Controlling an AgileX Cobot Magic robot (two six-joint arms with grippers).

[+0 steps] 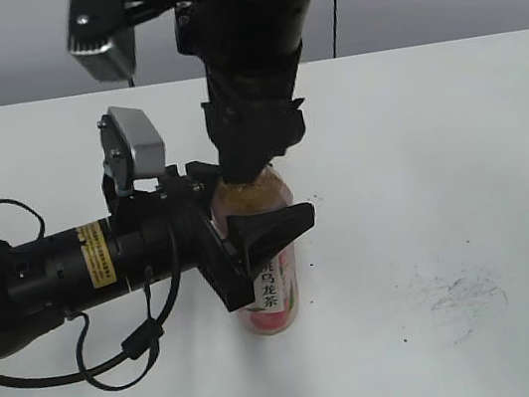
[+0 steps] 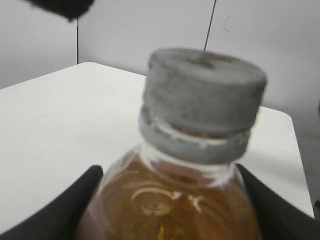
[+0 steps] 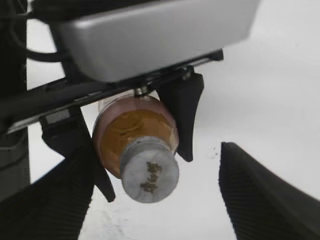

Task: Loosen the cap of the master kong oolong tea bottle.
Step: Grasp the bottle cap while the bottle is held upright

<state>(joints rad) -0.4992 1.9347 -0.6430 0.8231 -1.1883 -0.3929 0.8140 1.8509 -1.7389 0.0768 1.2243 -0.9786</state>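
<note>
The master kong oolong tea bottle stands upright on the white table, its pink label showing low down. My left gripper is shut on the bottle's shoulder from the left; in the left wrist view the black jaws press both sides of the amber bottle below the grey-white cap. My right gripper hangs straight over the bottle top and hides the cap in the exterior view. In the right wrist view its fingers are spread wide, apart from the cap, which sits nearer the left finger.
The white table extends to the right and front. Dark smudges mark it at the front right. The left arm's black cables loop over the table at the front left. A grey wall stands behind.
</note>
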